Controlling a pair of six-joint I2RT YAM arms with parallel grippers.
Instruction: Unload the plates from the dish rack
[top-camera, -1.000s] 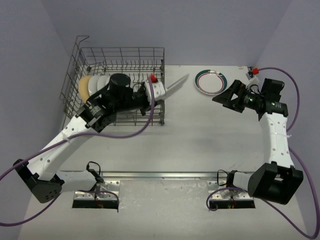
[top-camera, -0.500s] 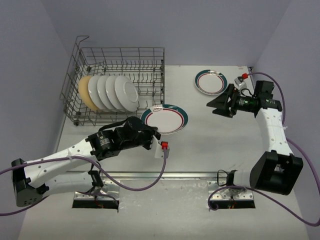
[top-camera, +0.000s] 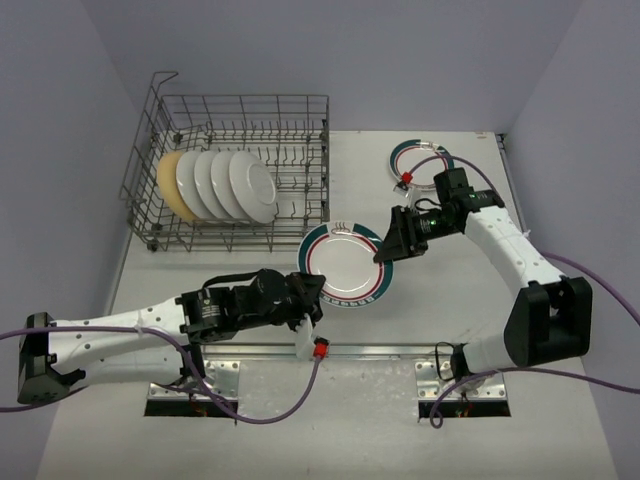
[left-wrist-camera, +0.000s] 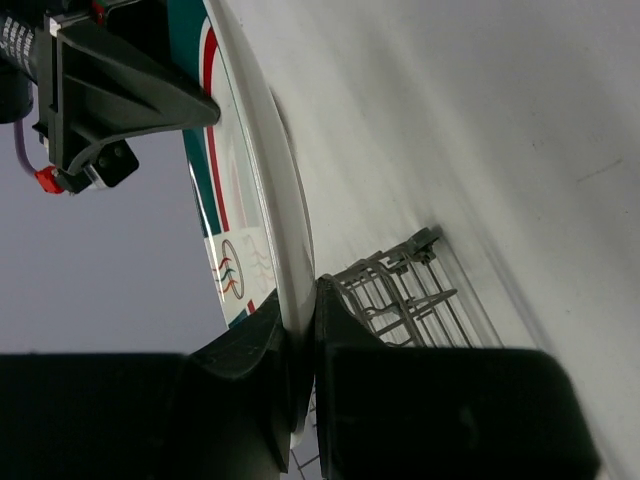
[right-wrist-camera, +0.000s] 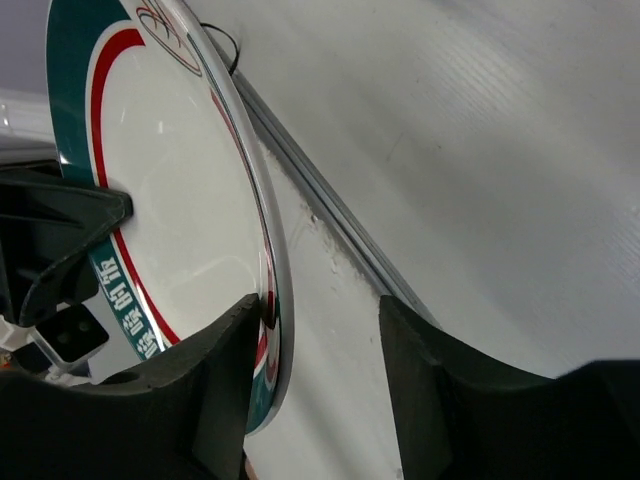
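Worktop (top-camera: 360, 430): white, carrying the dish rack and the second teal-rimmed plate.

Dish rack (top-camera: 140, 180): grey wire basket standing beyond the left pincer (top-camera: 312, 295) and somewhat to its left, well apart from the right pincer (top-camera: 385, 240). It holds a row of plates on edge, leaning. A tan plate (top-camera: 167, 180) stands at the end farthest from both pincers, and four white-backed plates (top-camera: 250, 185) stand beside it.

Teal-rimmed plate (top-camera: 345, 262): out of the rack, face up, directly between the two pincers. The face shows a teal band, a thin red ring and a white centre. Its underside is clear of the worktop.

Second teal-rimmed plate (top-camera: 412, 160): lies on the worktop beyond the right pincer, partly hidden by that arm's wrist and cable.

Left pincer (left-wrist-camera: 300, 300): clamped narrow on the near rim of the teal-rimmed plate (left-wrist-camera: 255, 180) — one finger on the face, the other on the white underside.

Right pincer (right-wrist-camera: 320, 310): about half open at the opposite rim of the teal-rimmed plate (right-wrist-camera: 170, 160). The rim sits just beside one finger — the other stands clear of it.
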